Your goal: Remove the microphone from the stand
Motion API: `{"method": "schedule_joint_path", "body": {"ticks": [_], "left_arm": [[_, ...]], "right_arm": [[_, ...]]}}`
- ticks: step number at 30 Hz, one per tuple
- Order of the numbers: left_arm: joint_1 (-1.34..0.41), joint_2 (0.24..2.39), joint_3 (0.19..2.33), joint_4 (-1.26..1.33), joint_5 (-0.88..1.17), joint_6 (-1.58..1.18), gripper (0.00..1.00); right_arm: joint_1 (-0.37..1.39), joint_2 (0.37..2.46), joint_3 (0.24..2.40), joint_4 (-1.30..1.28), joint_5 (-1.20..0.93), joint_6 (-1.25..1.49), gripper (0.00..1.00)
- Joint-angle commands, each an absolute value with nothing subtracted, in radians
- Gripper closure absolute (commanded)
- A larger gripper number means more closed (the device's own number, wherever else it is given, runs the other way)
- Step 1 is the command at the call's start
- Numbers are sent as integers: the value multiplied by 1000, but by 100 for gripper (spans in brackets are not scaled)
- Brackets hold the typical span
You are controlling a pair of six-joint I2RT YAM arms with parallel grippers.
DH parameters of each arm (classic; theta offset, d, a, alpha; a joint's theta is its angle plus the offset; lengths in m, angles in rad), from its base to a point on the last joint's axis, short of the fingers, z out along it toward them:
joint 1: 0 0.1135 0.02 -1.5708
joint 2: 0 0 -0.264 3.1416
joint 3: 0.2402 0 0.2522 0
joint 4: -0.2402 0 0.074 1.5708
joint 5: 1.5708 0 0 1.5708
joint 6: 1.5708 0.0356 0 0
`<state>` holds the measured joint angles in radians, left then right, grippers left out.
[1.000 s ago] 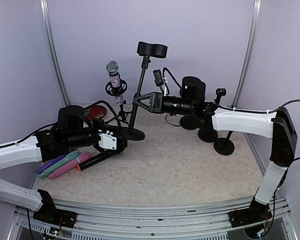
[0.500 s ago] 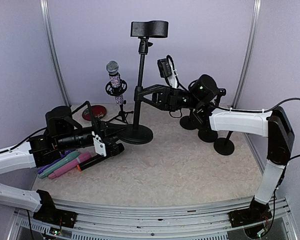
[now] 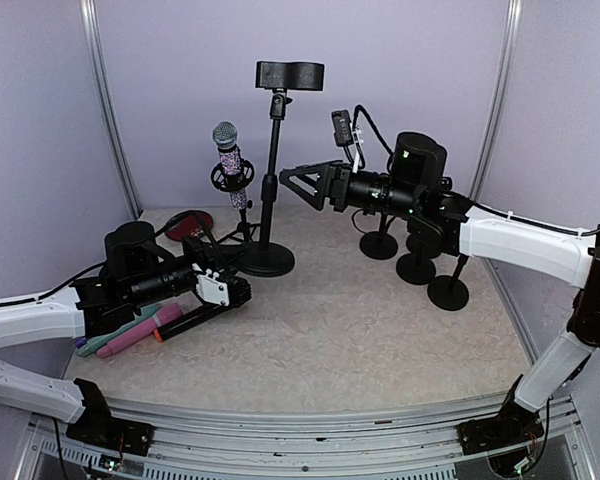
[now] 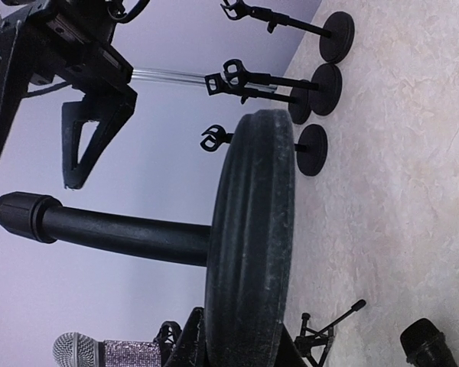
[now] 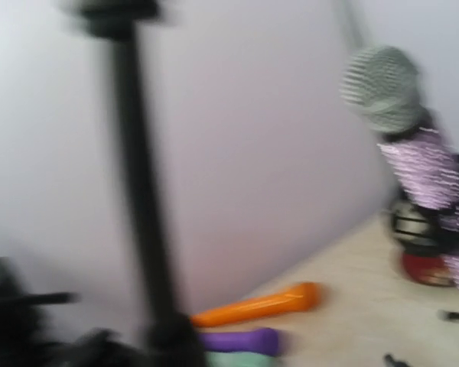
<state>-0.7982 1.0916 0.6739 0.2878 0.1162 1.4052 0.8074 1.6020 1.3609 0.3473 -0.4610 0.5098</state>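
- the right gripper [image 3: 298,180] has let go. a second ago it was clamped on the pole of the tall black stand with a round base [image 3: 268,262]. now its jaws are spread wide and empty, just right of the pole with a clear gap between.
- that tall stand leaned to the right a second ago. it now stands upright with its base held in the air by the left gripper.
- the left gripper [image 3: 238,290] has barely moved. it sits at the near-left side of the round base, jaws clenched as before. they pinch the base's rim.
- the glittery lilac microphone with a silver mesh head [image 3: 230,155] has not moved. it stands upright in the small black tripod stand [image 3: 244,232], left of the tall stand's pole and behind the left gripper, and neither gripper touches it.
- the right wrist view is blurred, but the mesh head and glitter handle show at its right and an orange microphone [image 5: 260,306] lies on the table beyond the pole.
- the pink microphone [image 3: 140,333] lying at the left and the four short black stands with disc bases [image 3: 417,268] at the right are where they were.
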Motion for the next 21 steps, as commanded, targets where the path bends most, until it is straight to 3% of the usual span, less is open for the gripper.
{"method": "schedule_joint_path", "body": {"ticks": [1,8,12,15,20,21], "left_arm": [[-798,1092,686,458,92,1458,100],[-799,1111,692,455,75,1481,100],[-799,1110,689,452,75,1486,100],[-799,1109,688,452,67,1487,100],[-798,1111,693,449,64,1479,100],[-798,1111,693,448,65,1476,100]], "right_arm": [[902,1617,1414,142,-101,375,18],[977,1673,1502,125,-14,349,31],[999,1694,1521,142,34,359,45],[1007,1709,1534,147,40,365,61],[1010,1705,1533,166,34,361,97],[1010,1698,1532,172,28,356,100]]}}
